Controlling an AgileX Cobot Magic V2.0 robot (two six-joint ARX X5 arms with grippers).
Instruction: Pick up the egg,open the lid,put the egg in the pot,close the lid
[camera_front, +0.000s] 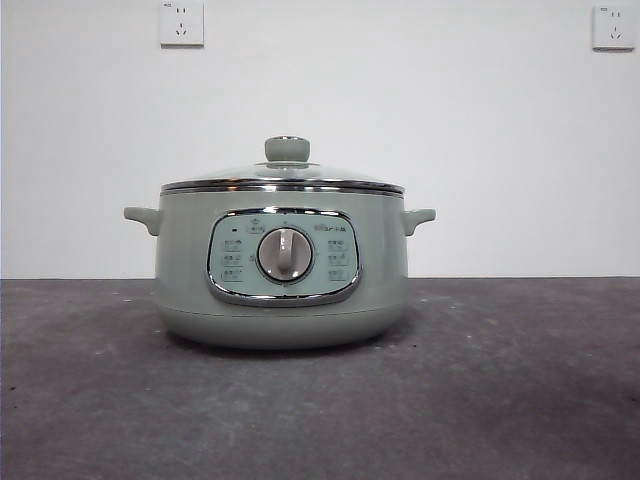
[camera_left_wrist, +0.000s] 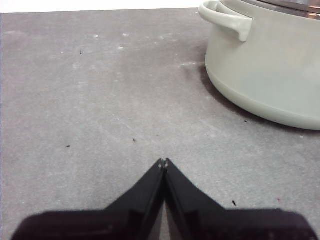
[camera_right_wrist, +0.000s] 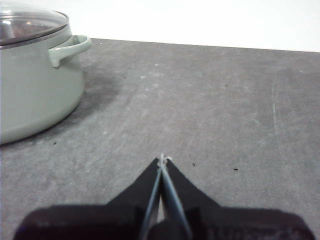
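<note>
The pale sage-green pot (camera_front: 283, 265) stands in the middle of the grey table, its control panel and silver dial (camera_front: 286, 254) facing the front view. The glass lid (camera_front: 285, 176) with its green knob (camera_front: 287, 149) sits closed on the pot. No egg shows in any view. My left gripper (camera_left_wrist: 163, 162) is shut with nothing in it, low over the bare table beside the pot (camera_left_wrist: 270, 65). On the pot's (camera_right_wrist: 35, 85) other side, my right gripper (camera_right_wrist: 162, 159) is shut and empty too, with the lid (camera_right_wrist: 27, 22) in its view. Neither arm appears in the front view.
The grey table (camera_front: 520, 390) runs back to a white wall with two sockets (camera_front: 181, 22) (camera_front: 612, 26). The pot's side handles (camera_left_wrist: 227, 19) (camera_right_wrist: 70, 47) stick out toward each gripper.
</note>
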